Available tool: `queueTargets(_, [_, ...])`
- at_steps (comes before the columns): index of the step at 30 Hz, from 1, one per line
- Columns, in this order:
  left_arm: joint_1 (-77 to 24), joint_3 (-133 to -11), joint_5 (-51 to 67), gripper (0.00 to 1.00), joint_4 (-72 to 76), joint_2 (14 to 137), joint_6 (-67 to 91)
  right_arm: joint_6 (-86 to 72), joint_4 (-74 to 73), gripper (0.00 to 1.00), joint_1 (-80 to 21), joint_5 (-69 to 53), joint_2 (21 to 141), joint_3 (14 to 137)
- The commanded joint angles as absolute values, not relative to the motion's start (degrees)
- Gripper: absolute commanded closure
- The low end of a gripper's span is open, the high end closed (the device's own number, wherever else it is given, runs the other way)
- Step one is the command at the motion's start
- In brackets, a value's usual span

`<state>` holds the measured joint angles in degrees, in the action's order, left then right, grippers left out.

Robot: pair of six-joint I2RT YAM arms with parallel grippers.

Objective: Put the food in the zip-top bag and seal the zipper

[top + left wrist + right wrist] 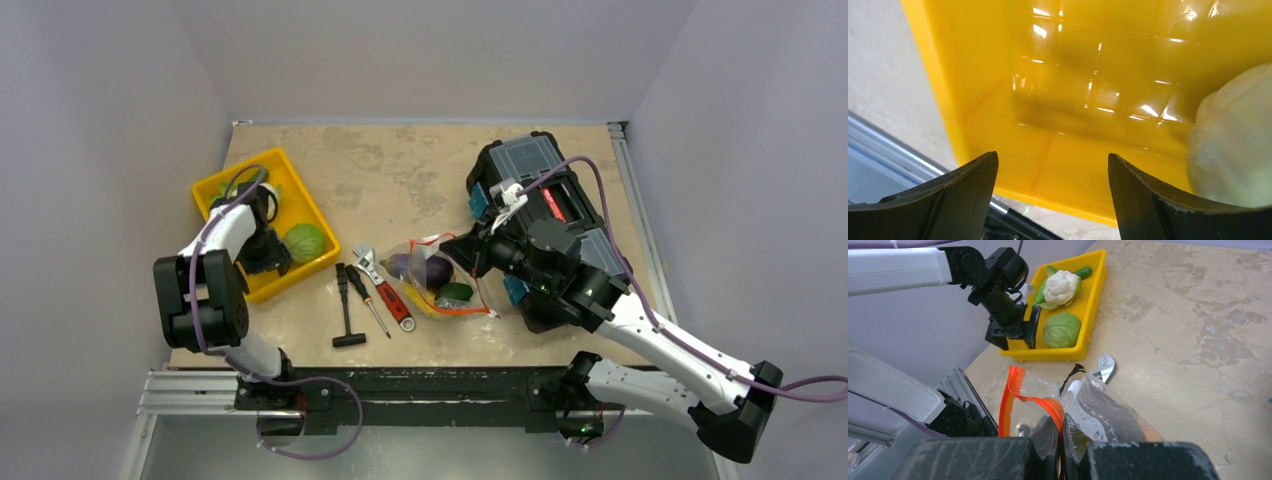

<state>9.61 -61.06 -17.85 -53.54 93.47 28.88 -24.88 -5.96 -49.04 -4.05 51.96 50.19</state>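
My right pincer (1060, 442) is clamped on the zipper (1023, 396); my left pincer (1052, 157) is wide.
I see the zip-top bag (440, 285), eggplant (432, 268) inside, near the surface (400, 170) centre; the left pincer hangs in the yellow tray (1073, 100) at 9 o'clock.

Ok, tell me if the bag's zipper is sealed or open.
Open: the zipper gapes into a loop in the right wrist view, the right fingers pinching one end.

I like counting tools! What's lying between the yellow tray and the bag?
Three tools lie between the tray and the bag, shown in the top view: a T-handle key, a screwdriver and a red-handled wrench.
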Motion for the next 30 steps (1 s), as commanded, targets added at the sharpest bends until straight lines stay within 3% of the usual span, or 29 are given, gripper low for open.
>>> queueTargets(1, [10.1,-60.9,-20.2,0.21,-52.1,88.0,31.1,-25.5,-2.3,1.00,-48.7,-5.0,50.9,49.9])
queueTargets(9, [10.2,-70.8,-31.5,0.28,-36.8,93.3,12.8,-25.6,-1.6,1.00,-48.7,-4.6,50.8,49.0])
queueTargets(15, [11.1,-76.1,-39.9,0.48,-31.7,103.5,0.5,-25.3,-1.3,1.00,-48.7,-4.0,50.8,48.5])
queueTargets(18, [12.1,-76.8,-43.6,0.66,-29.4,105.1,-3.1,-25.2,-1.0,1.00,-48.7,-3.3,50.4,47.9])
queueTargets(19, [12.8,-76.5,-42.0,0.68,-29.0,104.4,-1.8,-25.1,-1.0,1.00,-48.6,-3.1,50.4,47.8])
queueTargets(21, [14.9,-74.9,-34.0,0.70,-27.1,101.5,2.5,-24.8,-1.0,1.00,-48.7,-2.8,50.4,47.6])
queueTargets(24, [17.3,-73.7,-20.1,0.65,-24.5,99.3,6.4,-24.5,-0.7,1.00,-48.7,-2.6,50.5,47.4])
queueTargets(30, [19.4,-78.0,-16.5,0.60,-25.4,102.8,6.4,-24.7,-0.3,1.00,-48.7,-2.5,50.5,47.1])
